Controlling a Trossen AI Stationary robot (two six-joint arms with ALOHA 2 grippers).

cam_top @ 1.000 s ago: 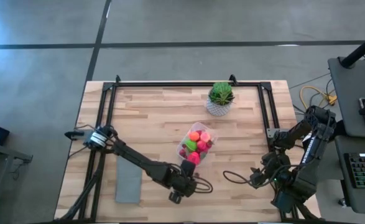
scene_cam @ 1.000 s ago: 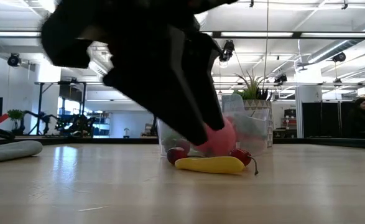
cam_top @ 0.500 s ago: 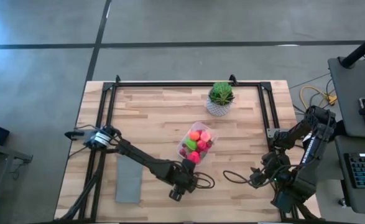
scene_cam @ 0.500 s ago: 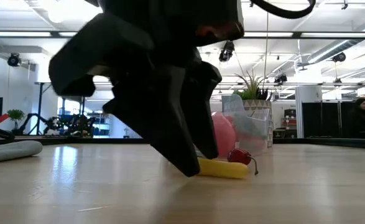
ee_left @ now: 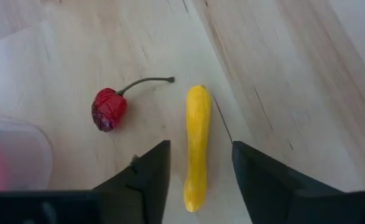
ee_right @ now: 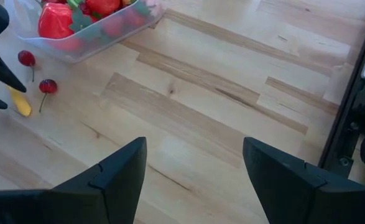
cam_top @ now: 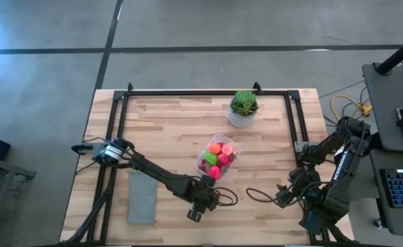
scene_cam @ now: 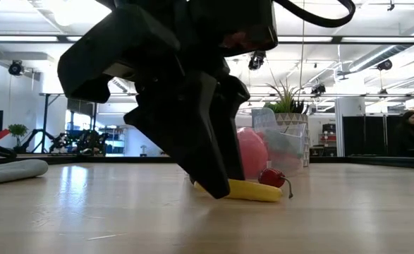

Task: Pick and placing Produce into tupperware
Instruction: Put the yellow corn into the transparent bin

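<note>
A yellow toy piece (ee_left: 197, 143) lies flat on the wood table, a red cherry (ee_left: 109, 109) with a stalk beside it. My left gripper (ee_left: 199, 149) stands open over the yellow piece, one finger on each side, with a gap showing at both. The fingertips (scene_cam: 217, 189) reach down to the table at the piece's end. The clear tupperware (cam_top: 217, 156) behind it holds red, pink, orange and green produce. A pink piece (scene_cam: 252, 152) shows at its near end. My right gripper (ee_right: 194, 142) hangs open near the table's right near corner, holding nothing.
A second cherry (ee_right: 27, 58) lies near the tupperware. A potted green plant (cam_top: 244, 108) stands at the far side. A flat grey rectangle (cam_top: 142, 199) lies near the left front. Black frame rails (cam_top: 296, 116) run along the table's sides, and a loose cable (cam_top: 256, 195) lies between the arms.
My left gripper has come down toward the table and slightly toward the tupperware. Its fingers now straddle the yellow piece and hide that piece's end in the low view. The yellow piece and cherry have stayed put.
</note>
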